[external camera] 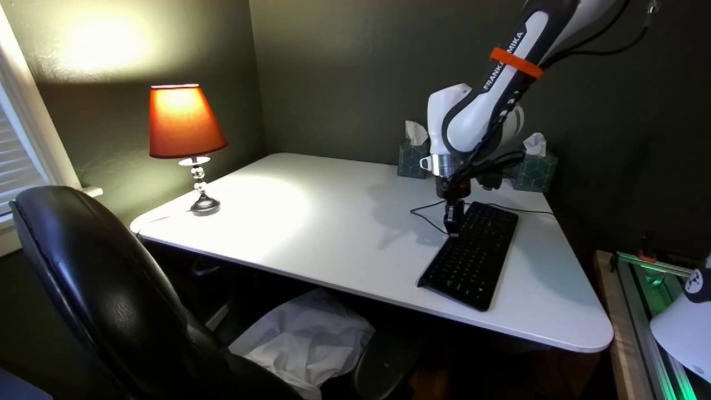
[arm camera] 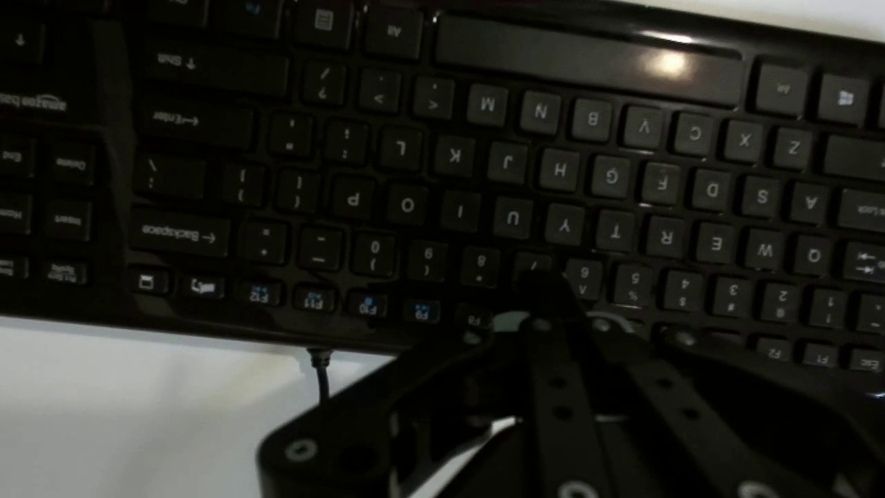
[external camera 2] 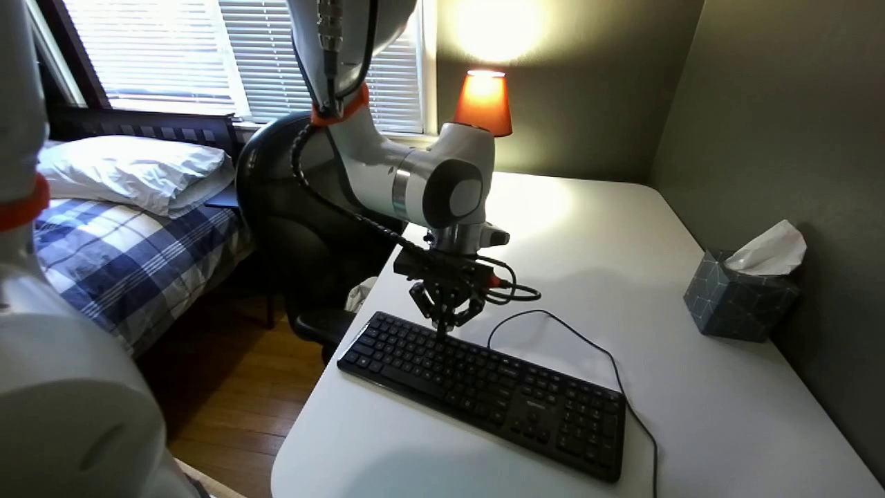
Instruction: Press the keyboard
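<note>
The long black keyboard (external camera: 479, 255) lies flat on the white desk. It shows in both exterior views (external camera 2: 498, 391) and fills most of the wrist view (arm camera: 484, 159), its letters upside down there. Its thin dark cable (external camera 2: 600, 346) leaves from the far long edge. My gripper (external camera 2: 442, 330) points straight down over that edge, with its fingertips together and nothing seen between them. In the wrist view the fingertips (arm camera: 550, 283) cover part of the 7 key and the function keys beside it. They are at or just above the keys; I cannot tell whether they touch.
The white desk (external camera: 333, 216) runs along dark walls. Two tissue boxes (external camera: 412, 160) stand near the back, one of them also in an exterior view (external camera 2: 740, 297). A lit red lamp (external camera: 186, 125) stands at the desk's far end. A black chair (external camera: 100, 289) stands at the front edge.
</note>
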